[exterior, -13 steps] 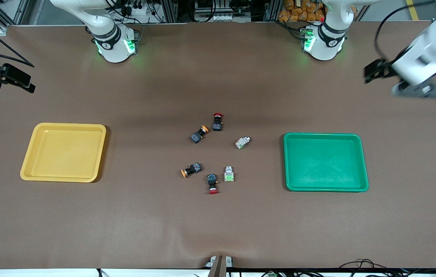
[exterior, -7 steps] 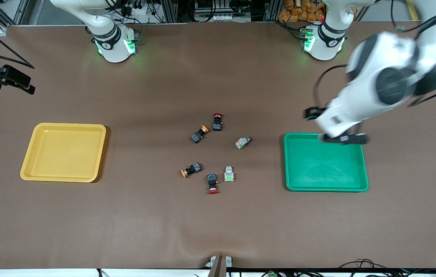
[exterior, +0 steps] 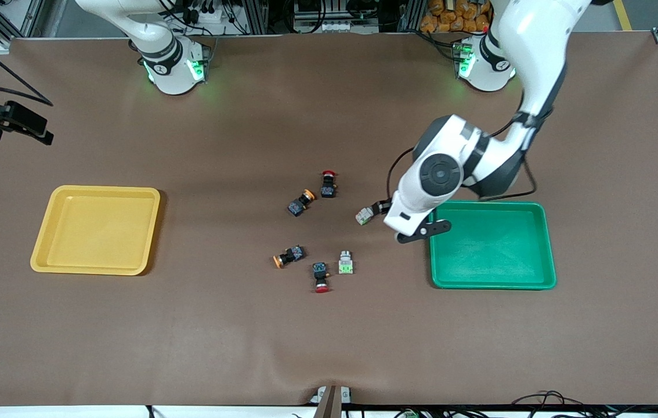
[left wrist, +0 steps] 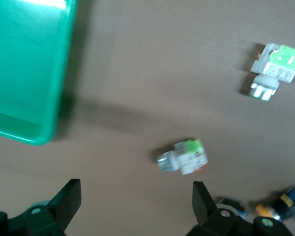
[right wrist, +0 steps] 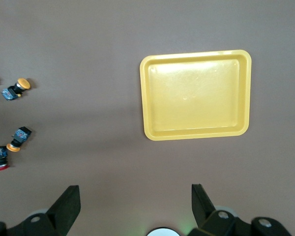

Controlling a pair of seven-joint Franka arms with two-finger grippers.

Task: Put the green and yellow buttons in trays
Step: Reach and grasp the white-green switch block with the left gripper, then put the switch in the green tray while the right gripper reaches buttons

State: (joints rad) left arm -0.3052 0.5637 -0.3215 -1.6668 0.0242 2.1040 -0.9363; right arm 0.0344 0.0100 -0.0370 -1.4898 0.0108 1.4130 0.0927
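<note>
Six push-button switches are counted on the table (exterior: 132,348): two whitish-grey switches with green parts (exterior: 367,216) (exterior: 346,262), two black switches with orange-yellow caps (exterior: 300,202) (exterior: 288,255) and two black switches with red caps (exterior: 328,184) (exterior: 321,276). Two trays are seen, one yellow tray (exterior: 97,230) and one green tray (exterior: 491,245). Two robot arms are counted, each with one tool.

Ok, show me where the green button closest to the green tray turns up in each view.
Front view: green button just beside the left hand, toward the green tray.
Left wrist view: same button mid-picture, between the open fingers.
Right wrist view: not in it.
Shared landmark: the green tray.
</note>
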